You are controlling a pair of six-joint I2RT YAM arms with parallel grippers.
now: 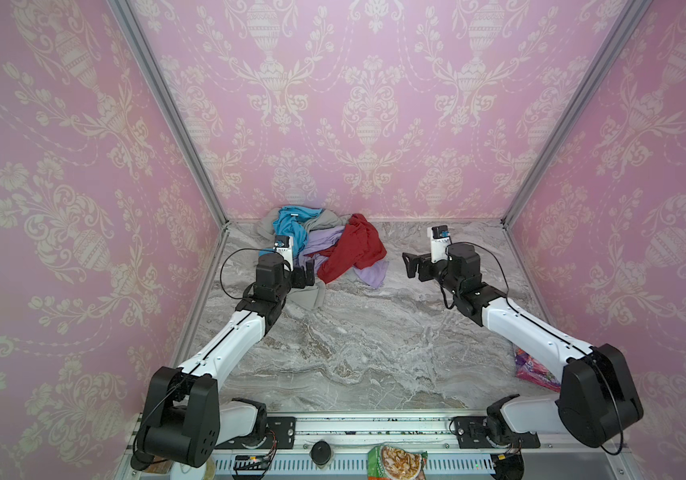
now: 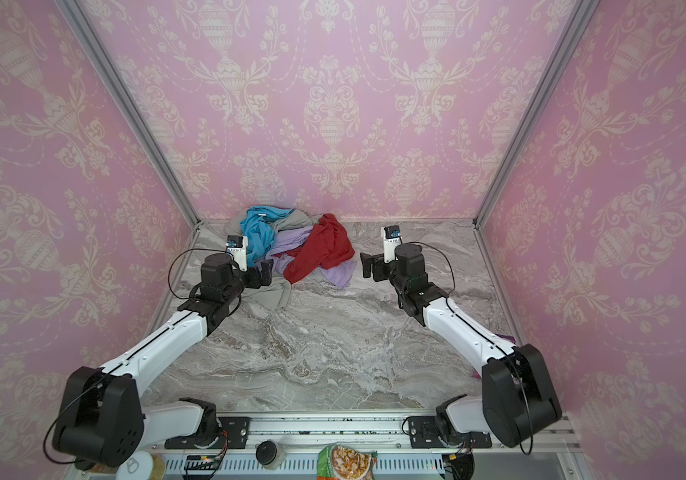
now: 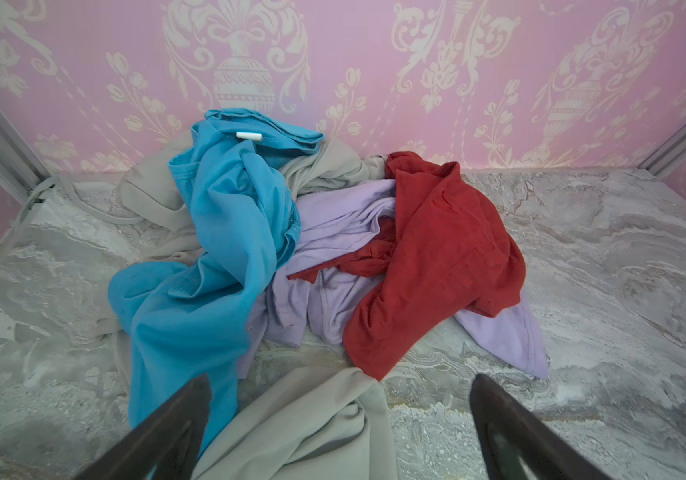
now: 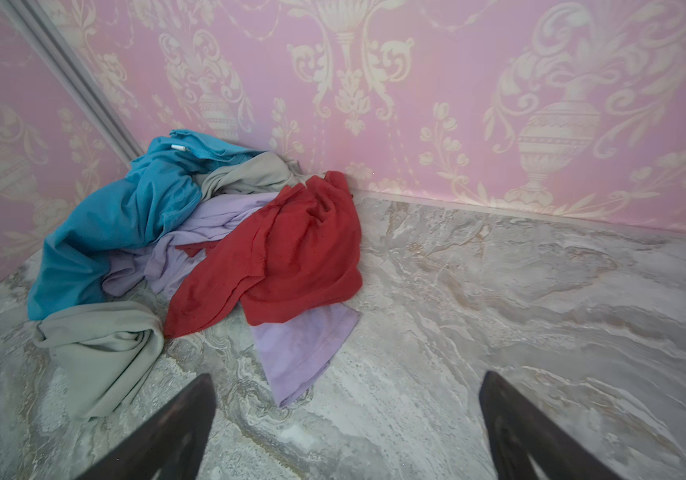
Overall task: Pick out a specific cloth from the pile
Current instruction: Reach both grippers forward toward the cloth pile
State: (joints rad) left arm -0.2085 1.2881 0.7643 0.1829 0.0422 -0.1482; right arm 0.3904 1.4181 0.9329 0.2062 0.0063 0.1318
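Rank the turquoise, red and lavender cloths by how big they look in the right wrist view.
1. Turquoise cloth and red cloth: too alike to separate.
2. Lavender cloth: least showing, partly covered by the red one.

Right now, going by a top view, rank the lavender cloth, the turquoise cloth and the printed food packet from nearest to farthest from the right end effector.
1. Lavender cloth: its loose corner lies just left of the open right end effector.
2. Turquoise cloth: farther left, deep in the rear corner.
3. Food packet: at the very front, below the front rail.
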